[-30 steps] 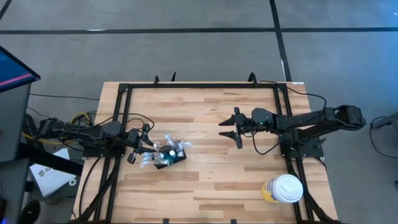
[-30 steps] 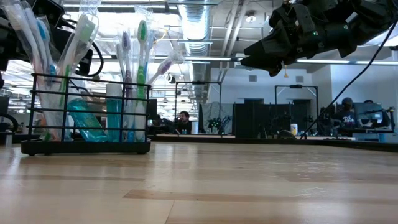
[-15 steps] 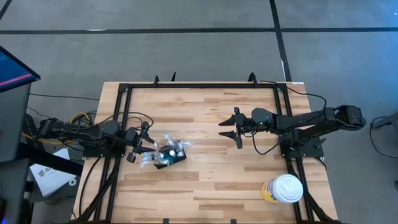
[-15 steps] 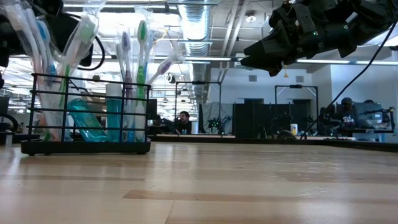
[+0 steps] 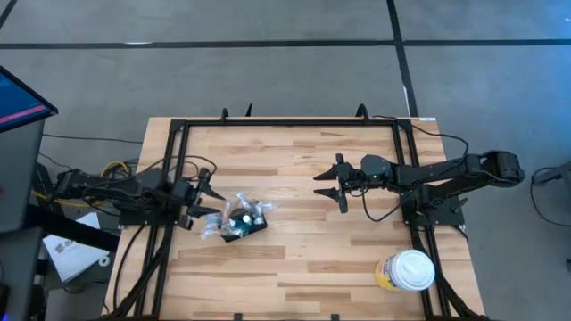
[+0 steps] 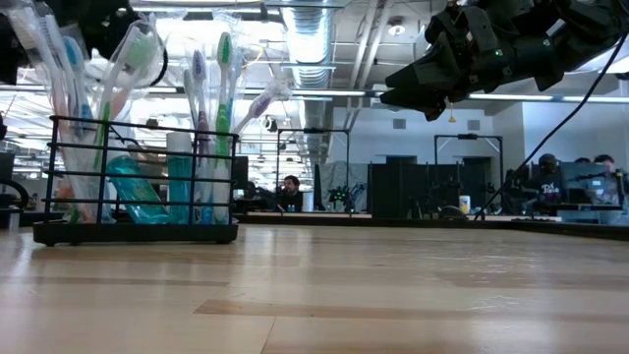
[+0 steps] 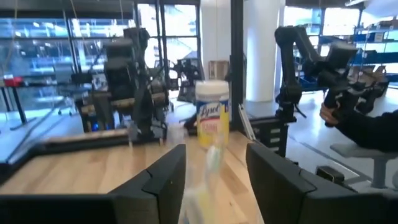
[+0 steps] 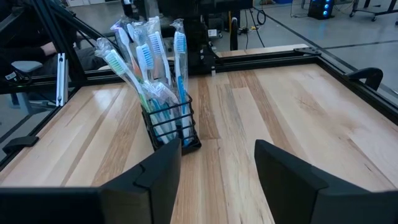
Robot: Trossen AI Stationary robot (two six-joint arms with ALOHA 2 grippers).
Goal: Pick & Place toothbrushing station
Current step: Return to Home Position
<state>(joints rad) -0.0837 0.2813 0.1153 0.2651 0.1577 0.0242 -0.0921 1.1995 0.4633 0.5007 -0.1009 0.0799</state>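
Observation:
The toothbrushing station, a small black wire holder with several wrapped toothbrushes standing in it, rests on its base left of the table's middle; it also shows in the low view and the right wrist view. My left gripper hovers open just left of it, above the table. In the left wrist view a blurred wrapped toothbrush tip lies between its spread fingers, apart from them. My right gripper hangs open right of the middle, pointing at the station with nothing between its fingers.
A yellow wipes canister with a white lid stands near the table's front right corner. A black frame rail runs around the table's edges. Bare wood lies between the station and my right gripper. People sit in the room beyond the table.
My left gripper has opened and risen beside the toothbrushes; in the low view its dark body has gone from behind the brush handles up to the top. The station and its brushes stand where they were.

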